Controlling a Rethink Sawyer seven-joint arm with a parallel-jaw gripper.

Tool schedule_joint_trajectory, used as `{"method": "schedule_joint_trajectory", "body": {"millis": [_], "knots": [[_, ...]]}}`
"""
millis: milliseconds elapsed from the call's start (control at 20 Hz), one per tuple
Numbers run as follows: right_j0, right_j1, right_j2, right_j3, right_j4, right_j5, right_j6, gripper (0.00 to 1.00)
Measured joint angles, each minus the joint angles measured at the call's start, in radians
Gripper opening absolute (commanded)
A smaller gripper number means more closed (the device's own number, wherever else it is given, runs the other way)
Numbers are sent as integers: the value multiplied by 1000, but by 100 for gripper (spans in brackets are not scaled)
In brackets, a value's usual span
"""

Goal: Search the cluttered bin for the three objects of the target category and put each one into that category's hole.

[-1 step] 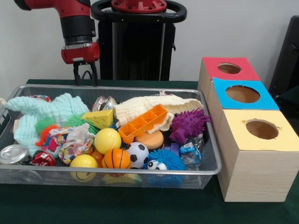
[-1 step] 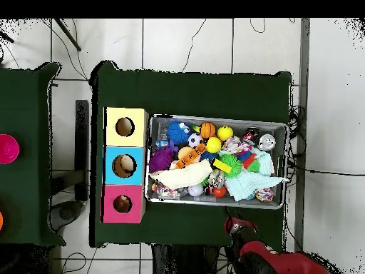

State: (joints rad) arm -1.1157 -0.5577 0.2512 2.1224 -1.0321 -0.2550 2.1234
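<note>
1. You have the red and black gripper (image 1: 85, 74) hanging just behind the far rim of the silver wire mesh bin (image 1: 205, 171), over the table outside it; its two dark fingers stand spread apart with nothing between them.
2. The target category is not stated. If it is balls, look in the near middle of the bin: a smooth yellow ball (image 1: 107, 140), an orange basketball-patterned ball (image 1: 116, 158) and a small black-and-white soccer ball (image 1: 137, 153) sit touching one another.
3. These likely weigh little and roll easily. Close across the widest part from straight above, since smooth skins may slip out.
4. The spiky purple rubber ball (image 1: 188, 124) looks soft; its spikes should give grip.
5. The mint green cloth (image 1: 52, 112) and cream knitted cloth (image 1: 145, 108) are limp and may hide things beneath.
6. The three wooden boxes with the red-topped hole (image 1: 229, 68), blue-topped hole (image 1: 242, 94) and yellow-topped hole (image 1: 262, 129) stand just beside the bin.
</note>
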Motion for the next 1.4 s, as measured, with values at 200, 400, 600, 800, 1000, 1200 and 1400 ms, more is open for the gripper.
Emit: {"method": "schedule_joint_trajectory", "body": {"millis": [200,400,600,800,1000,1200,1400], "knots": [[-22,-1,0,-3,-11,0,0,100],[-41,-16,5,-2,-11,5,0,100],[-96,-74,53,7,-11,56,0,100],[-151,-128,119,17,-9,127,0,100],[-220,-182,218,21,14,226,0,100],[-273,-210,309,21,43,299,0,100],[-302,-213,379,21,58,336,0,100]]}}
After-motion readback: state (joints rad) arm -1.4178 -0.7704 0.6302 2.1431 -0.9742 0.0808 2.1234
